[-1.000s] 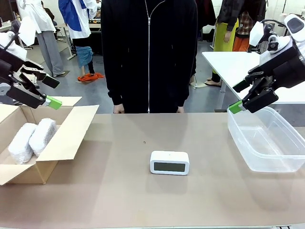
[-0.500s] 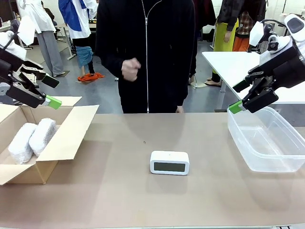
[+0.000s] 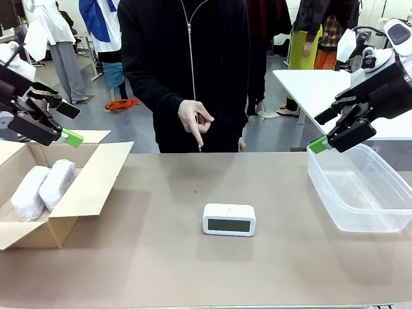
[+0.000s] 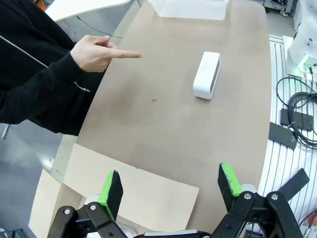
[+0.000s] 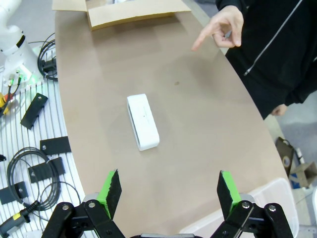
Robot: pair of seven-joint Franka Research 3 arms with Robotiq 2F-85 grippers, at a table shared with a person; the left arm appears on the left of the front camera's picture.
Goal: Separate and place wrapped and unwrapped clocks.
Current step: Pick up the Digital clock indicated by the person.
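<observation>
The bare white clock point(image 3: 229, 219) with a dark screen lies at mid-table, also seen in the wrist views point(image 4: 206, 74) point(image 5: 143, 121). Two bubble-wrapped clocks point(image 3: 29, 192) point(image 3: 58, 182) lie side by side inside the open cardboard box point(image 3: 90, 183) at the left. My left gripper point(image 3: 71, 124) hangs open above the box's far edge, nothing between its fingers point(image 4: 170, 183). Over the far-left corner of the clear plastic bin point(image 3: 360, 187), my right gripper point(image 3: 320, 131) is open and empty point(image 5: 168, 191). The person's hand point(image 3: 195, 122) points a finger down at the table beyond the clock.
The person in black stands at the far edge, centre. The box flap point(image 4: 129, 188) spreads onto the table at the left. The bin's rim point(image 5: 237, 213) sits near the right edge. Bare tabletop point(image 3: 161, 257) surrounds the clock.
The person's hand rose from the table edge to the chest, then came down pointing a finger at the table. Neither arm nor the clocks moved.
</observation>
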